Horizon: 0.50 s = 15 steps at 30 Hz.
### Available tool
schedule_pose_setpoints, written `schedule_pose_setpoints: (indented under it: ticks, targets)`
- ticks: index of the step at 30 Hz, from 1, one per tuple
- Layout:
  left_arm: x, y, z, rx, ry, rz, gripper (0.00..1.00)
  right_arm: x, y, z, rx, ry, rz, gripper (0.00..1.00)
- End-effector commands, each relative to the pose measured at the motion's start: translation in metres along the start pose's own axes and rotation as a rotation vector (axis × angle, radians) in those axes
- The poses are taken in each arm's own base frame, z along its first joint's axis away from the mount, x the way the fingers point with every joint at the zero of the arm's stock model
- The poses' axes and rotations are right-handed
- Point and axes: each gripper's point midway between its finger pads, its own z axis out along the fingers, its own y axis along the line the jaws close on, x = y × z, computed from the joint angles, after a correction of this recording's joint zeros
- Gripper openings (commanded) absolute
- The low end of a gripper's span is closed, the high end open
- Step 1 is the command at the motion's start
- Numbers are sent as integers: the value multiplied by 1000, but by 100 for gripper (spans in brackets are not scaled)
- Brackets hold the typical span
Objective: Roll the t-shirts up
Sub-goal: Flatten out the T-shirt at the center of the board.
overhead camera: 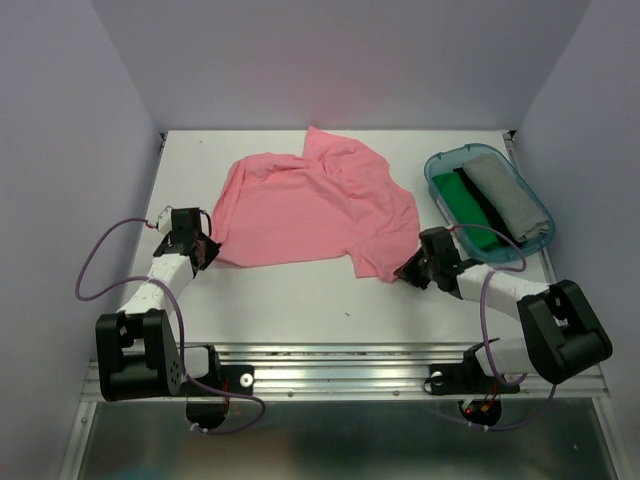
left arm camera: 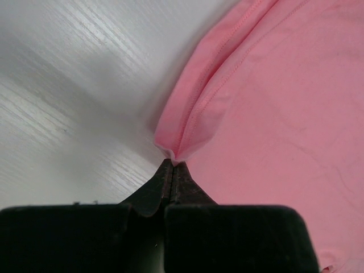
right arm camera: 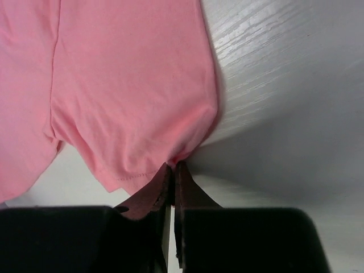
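Observation:
A salmon-pink t-shirt (overhead camera: 315,208) lies spread on the white table, somewhat rumpled. My left gripper (overhead camera: 208,250) is shut on the shirt's near left corner, and the left wrist view shows the folded hem (left arm camera: 187,128) pinched at the fingertips. My right gripper (overhead camera: 405,272) is shut on the shirt's near right corner; in the right wrist view the pink cloth (right arm camera: 131,96) bunches into the closed jaws. A green t-shirt (overhead camera: 466,205) and a grey t-shirt (overhead camera: 505,195) lie in the tub at the right.
A translucent teal plastic tub (overhead camera: 440,163) stands at the right side of the table (overhead camera: 290,300), close beyond the right arm. Walls enclose the table at the left, back and right. A metal rail runs along the near edge.

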Motion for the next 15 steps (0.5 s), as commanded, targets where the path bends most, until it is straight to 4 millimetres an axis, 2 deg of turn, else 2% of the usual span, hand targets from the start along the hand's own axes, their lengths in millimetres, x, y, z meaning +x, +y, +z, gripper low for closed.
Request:
schedule_pose_setpoints:
  ticks: [1,2,3,5,6,7,8,9,10,11,12,13,14,15]
  targets:
    - [-20,-18,-10,45,-54,8,0,-36,35,-7,-59,-130,-32,1]
    - [-20,-18,-10,45,-54,8,0,-36,35,-7,-58,-129,-33,1]
    - [-25,-22,-13,57,-59,6,0,-48,53,-13,-93,-163,-56,1]
    - [-37,-36,-22,96,-77,5,0,-69,75,-24,-133,-228,-73,1]
    - [-42,-42,-27,111,-82,5,0,-86,82,-29,-141,-270,-89,1]
    - [-46,-49,-32,135,-84,7,0,-107,108,-43,-192,-320,-91,1]
    - [-53,-58,-38,157,-93,8,0,-122,120,-52,-216,-355,-94,1]
    - [-70,-73,-49,192,-122,2,0,-137,131,-61,-235,-393,-115,1]
    - [-78,-83,-57,220,-132,3,0,-156,141,-71,-252,-437,-116,1]
    - [-90,-93,-65,246,-151,10,0,-180,171,-96,-313,-503,-127,1]
    - [-113,-114,-86,294,-189,8,0,-207,200,-129,-368,-590,-155,1]
    - [-126,-124,-98,318,-213,11,0,-208,199,-129,-358,-599,-172,1]
    - [-155,-147,-127,383,-282,8,0,-226,227,-164,-424,-670,-181,1]
    - [-165,-155,-141,408,-299,23,0,-237,237,-187,-443,-731,-204,1]
